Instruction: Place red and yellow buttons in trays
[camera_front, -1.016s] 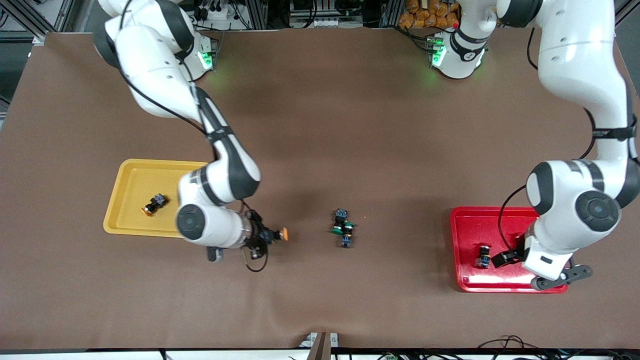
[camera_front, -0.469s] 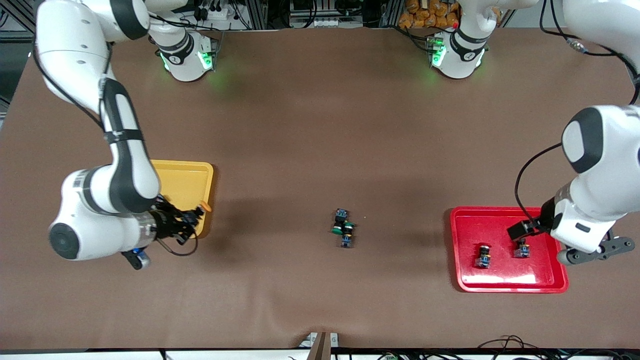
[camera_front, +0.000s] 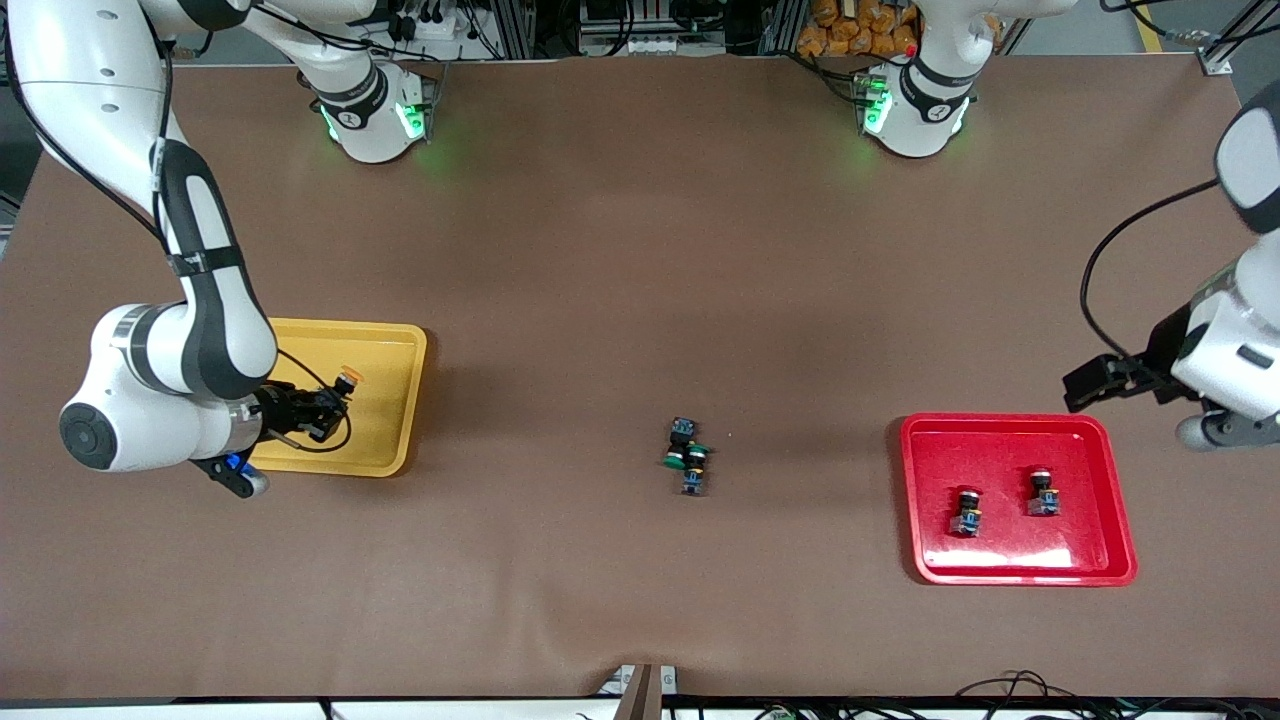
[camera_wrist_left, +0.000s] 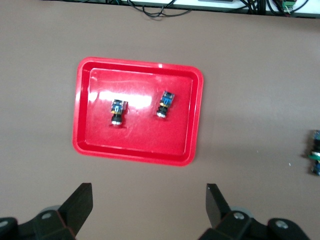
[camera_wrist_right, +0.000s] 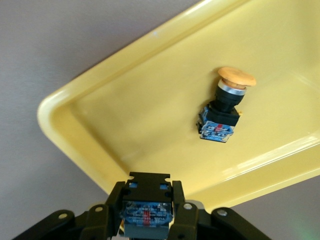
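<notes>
The right hand (camera_front: 335, 398) hangs over the yellow tray (camera_front: 395, 340) with a yellow button (camera_front: 347, 378) pinched between its fingers, so that the button can go down beside the one lying there (camera_wrist_right: 224, 107). The left hand (camera_front: 1090, 383), spread wide and empty, hangs over the worktop (camera_front: 640, 250) near the red tray (camera_front: 915, 500). That tray holds both red buttons (camera_front: 967, 510) (camera_front: 1042, 492), so this arm probably waits.

Even overhead light, soft shadows (glare on the red tray (camera_wrist_left: 137, 152))
</notes>
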